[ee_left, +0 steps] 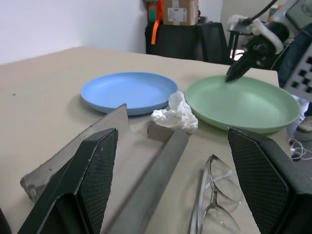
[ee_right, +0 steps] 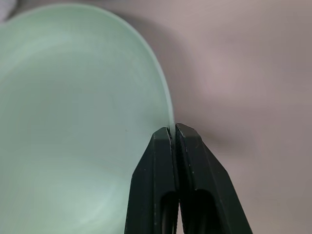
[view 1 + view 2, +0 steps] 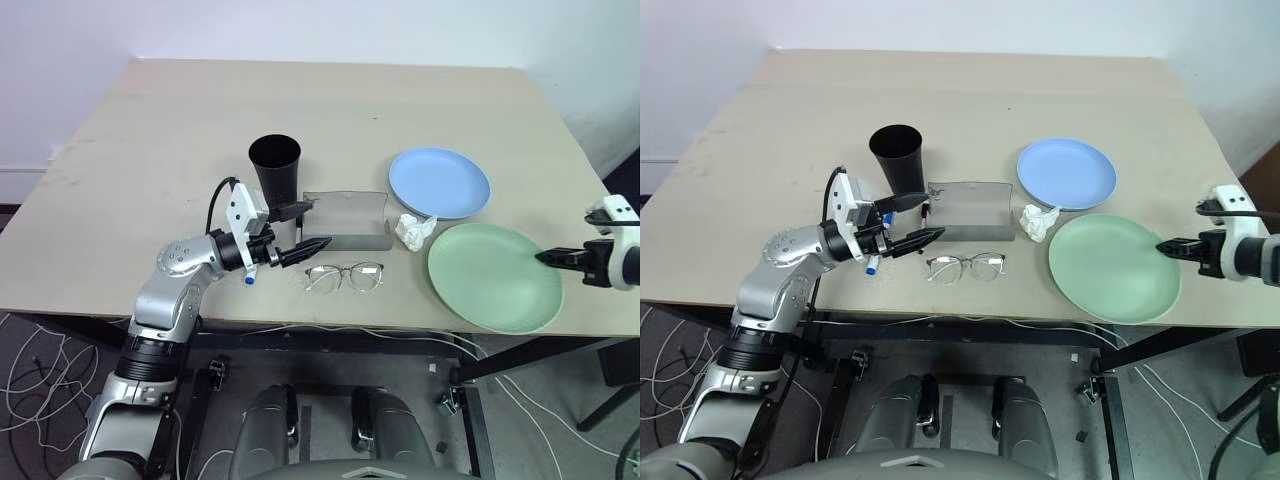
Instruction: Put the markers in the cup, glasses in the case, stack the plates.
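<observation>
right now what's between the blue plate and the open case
A crumpled white paper lies between the blue plate and the grey case, seen in both eye views.

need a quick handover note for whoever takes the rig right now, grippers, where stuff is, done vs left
Right gripper: shut on the rim of the green plate, at its right edge.
Left gripper: open, empty, level above the table between the case and the glasses.
Cup: upright behind the left gripper, left of the open case.
Blue plate: on the table behind the green one, crumpled paper between them.
A blue-capped marker peeks out under the left wrist; the other marker is not identifiable.
Done: nothing. Left: markers, glasses, plate stacking.
</observation>
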Tool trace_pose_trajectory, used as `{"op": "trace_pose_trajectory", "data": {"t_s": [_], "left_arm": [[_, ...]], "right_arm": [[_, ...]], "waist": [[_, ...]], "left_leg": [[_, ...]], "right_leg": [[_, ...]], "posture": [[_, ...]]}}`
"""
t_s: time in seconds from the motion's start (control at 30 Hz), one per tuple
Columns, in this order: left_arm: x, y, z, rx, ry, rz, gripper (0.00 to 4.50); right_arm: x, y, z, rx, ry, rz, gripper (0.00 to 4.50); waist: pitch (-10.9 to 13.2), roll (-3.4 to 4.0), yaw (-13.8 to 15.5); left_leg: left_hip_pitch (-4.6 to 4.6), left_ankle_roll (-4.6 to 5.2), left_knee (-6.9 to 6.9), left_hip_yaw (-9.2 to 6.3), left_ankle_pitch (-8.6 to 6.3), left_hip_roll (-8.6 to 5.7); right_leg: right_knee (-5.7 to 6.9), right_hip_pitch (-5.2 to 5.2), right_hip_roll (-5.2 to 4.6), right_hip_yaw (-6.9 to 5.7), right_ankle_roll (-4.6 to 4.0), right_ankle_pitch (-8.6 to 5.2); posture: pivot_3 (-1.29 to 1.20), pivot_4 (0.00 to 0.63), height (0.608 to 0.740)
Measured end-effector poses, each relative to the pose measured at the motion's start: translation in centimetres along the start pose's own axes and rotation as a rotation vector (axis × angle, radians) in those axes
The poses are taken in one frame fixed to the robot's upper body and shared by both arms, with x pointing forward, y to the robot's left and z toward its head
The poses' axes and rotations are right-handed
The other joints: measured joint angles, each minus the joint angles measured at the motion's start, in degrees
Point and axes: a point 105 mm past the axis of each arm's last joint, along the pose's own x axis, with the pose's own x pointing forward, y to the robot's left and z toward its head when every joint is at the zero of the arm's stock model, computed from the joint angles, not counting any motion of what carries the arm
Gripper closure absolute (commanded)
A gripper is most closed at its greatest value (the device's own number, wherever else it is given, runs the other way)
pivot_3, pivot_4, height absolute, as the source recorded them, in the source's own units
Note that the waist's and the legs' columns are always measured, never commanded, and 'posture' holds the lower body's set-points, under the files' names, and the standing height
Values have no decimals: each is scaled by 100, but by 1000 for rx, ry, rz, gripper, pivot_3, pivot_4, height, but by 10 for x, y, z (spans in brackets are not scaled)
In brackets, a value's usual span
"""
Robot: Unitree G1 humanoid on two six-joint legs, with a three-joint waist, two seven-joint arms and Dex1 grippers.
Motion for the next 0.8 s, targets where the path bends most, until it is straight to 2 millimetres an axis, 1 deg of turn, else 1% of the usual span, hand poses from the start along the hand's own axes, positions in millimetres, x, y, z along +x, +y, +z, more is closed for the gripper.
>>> {"op": "trace_pose_trajectory", "data": {"t_s": [0.07, 0.13, 0.23, 0.27, 0.3, 0.37, 0.43, 0.5, 0.6, 0.67, 0.73, 0.8], "left_arm": [[1, 0, 3, 8, -4, -5, 754], [2, 0, 2, 6, -3, -10, 754], [1, 0, -2, -9, 6, -15, 754], [1, 0, -3, -11, 7, -16, 754], [1, 1, -4, -14, 9, -15, 754], [0, 1, -4, -16, 10, -13, 754], [0, 1, -5, -12, 8, -11, 754], [-1, 2, -5, -8, 6, -9, 754], [-1, 2, -5, -6, 7, -3, 754], [-1, 2, -5, -7, 6, -1, 754], [-2, 3, -5, -6, 5, 4, 754], [-3, 3, -7, -9, 8, 12, 754]], "right_arm": [[-5, 3, 10, 18, -49, 17, 4484], [-11, 5, 27, 36, -119, 26, 4484], [-27, 10, 68, 49, -277, 34, 4484], [-31, 11, 77, 51, -316, 40, 4484], [-35, 13, 86, 50, -347, 45, 4484], [-36, 16, 93, 63, -376, 56, 4484], [-31, 17, 102, 92, -403, 57, 4484], [-25, 18, 115, 119, -432, 41, 4484], [-19, 24, 143, 147, -490, 28, 4484], [-9, 29, 155, 165, -494, 10, 4484], [2, 28, 158, 200, -474, -24, 4484], [21, 28, 158, 247, -435, -65, 4484]], "waist": [[0, 0, -2], [0, 3, -19], [2, 13, -31], [2, 13, -26], [2, 13, -25], [2, 13, -11], [2, 15, -14], [4, 17, -31], [4, 18, -49], [4, 18, -49], [3, 18, -43], [3, 18, -42]], "left_leg": [[0, 1, 0, 2, 0, 0], [2, 2, 1, 8, -1, -2], [3, 0, 2, 8, -1, -2], [3, 0, 2, 4, -1, 2], [3, 0, 1, 2, -1, 4], [0, 0, -1, 1, -2, 4], [-5, 4, -2, 9, -4, 3], [-9, 9, -3, 18, -6, 1], [-18, 10, -3, 23, -5, -1], [-25, 19, -3, 26, 0, 1], [-35, 22, -2, 30, 3, 1], [-61, 26, 9, 49, 6, -3]], "right_leg": [[0, 0, 1, 2, 0, 0], [1, -2, 3, 9, 1, 1], [3, -6, 9, 11, -1, 2], [0, -6, 16, 10, -2, 2], [-3, -5, 19, 10, -2, 2], [-10, -5, 18, 10, -3, 2], [-10, -11, 9, 15, -2, 3], [-8, -18, 7, 22, -2, 6], [-2, -34, 12, 25, -21, 17], [3, -45, 17, 29, -23, 17], [8, -58, 16, 31, -23, 18], [36, -102, 12, 49, -5, 29]], "posture": [[0, 150, 713], [0, 150, 713], [0, 150, 713], [0, 150, 713], [0, 150, 713], [0, 150, 713], [0, 150, 713], [0, 150, 713], [0, 150, 713], [0, 150, 713], [0, 150, 713], [0, 150, 713]]}}
